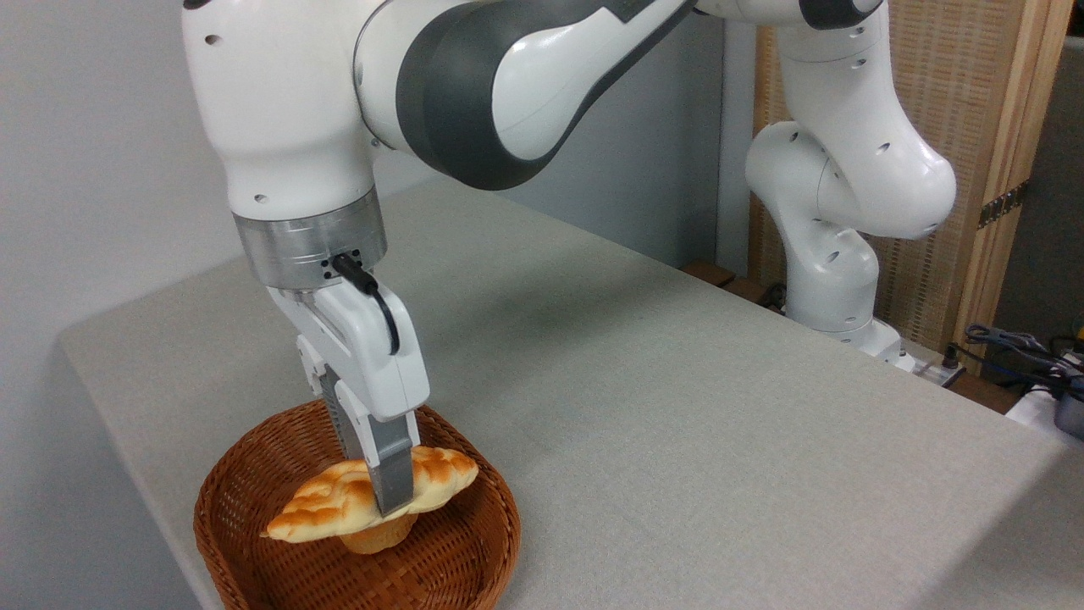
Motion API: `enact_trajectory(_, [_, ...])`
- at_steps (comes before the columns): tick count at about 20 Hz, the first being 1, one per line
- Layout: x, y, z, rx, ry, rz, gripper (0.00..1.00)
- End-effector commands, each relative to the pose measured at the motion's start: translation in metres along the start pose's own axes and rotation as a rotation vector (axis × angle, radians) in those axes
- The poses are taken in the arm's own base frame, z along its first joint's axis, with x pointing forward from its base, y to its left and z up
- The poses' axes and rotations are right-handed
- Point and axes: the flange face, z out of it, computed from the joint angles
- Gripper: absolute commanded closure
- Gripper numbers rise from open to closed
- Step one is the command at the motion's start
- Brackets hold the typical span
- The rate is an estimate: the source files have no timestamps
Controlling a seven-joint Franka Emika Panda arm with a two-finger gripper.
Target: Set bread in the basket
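Observation:
The bread, a golden braided loaf with toasted patches and pointed ends, hangs level over the middle of the basket, a reddish-brown woven wicker bowl at the table's near left corner. My gripper comes straight down from above and is shut on the loaf's middle; the near grey finger crosses its front and the far finger is hidden behind it. Under the loaf a small orange bun sits in the basket, mostly covered by the bread; whether the two touch I cannot tell.
The grey cloth-covered table stretches right and back. Its near left edge runs close beside the basket. The arm's base stands at the back right, with cables and a wooden panel beyond it.

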Motion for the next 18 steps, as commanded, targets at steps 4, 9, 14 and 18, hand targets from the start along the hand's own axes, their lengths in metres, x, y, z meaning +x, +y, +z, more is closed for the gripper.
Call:
enact_trajectory(4, [0.007, 0.001, -0.004, -0.004, 0.026, -0.01, 0.0])
enact_trajectory(9, [0.006, 0.006, -0.014, -0.008, 0.036, -0.024, 0.0])
enact_trajectory(14, [-0.025, 0.033, -0.072, -0.024, 0.029, -0.12, 0.0])
enact_trajectory(18, [-0.039, 0.077, -0.093, -0.044, 0.01, -0.088, 0.0])
